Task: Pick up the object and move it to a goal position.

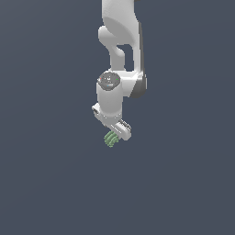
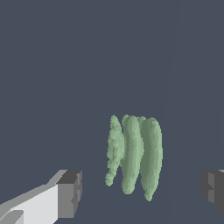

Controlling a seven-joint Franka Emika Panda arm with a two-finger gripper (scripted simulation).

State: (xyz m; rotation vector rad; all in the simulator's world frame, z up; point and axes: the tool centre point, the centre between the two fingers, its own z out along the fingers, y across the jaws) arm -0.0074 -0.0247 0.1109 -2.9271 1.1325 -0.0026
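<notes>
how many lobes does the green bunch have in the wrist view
3 show on the green bunch: two thick lobes side by side and a thinner, bumpy one on the edge, all lying between the open jaws without touching them. More may be hidden behind these.

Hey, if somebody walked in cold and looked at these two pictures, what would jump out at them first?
First, the white arm hanging down the middle of the exterior view against a plain dark grey-blue background. Next, the small green bunch of finger-like lobes just under the gripper. In the wrist view the bunch fills the centre, lying in the wide gap between the two dark fingertips, with neither touching it.
</notes>
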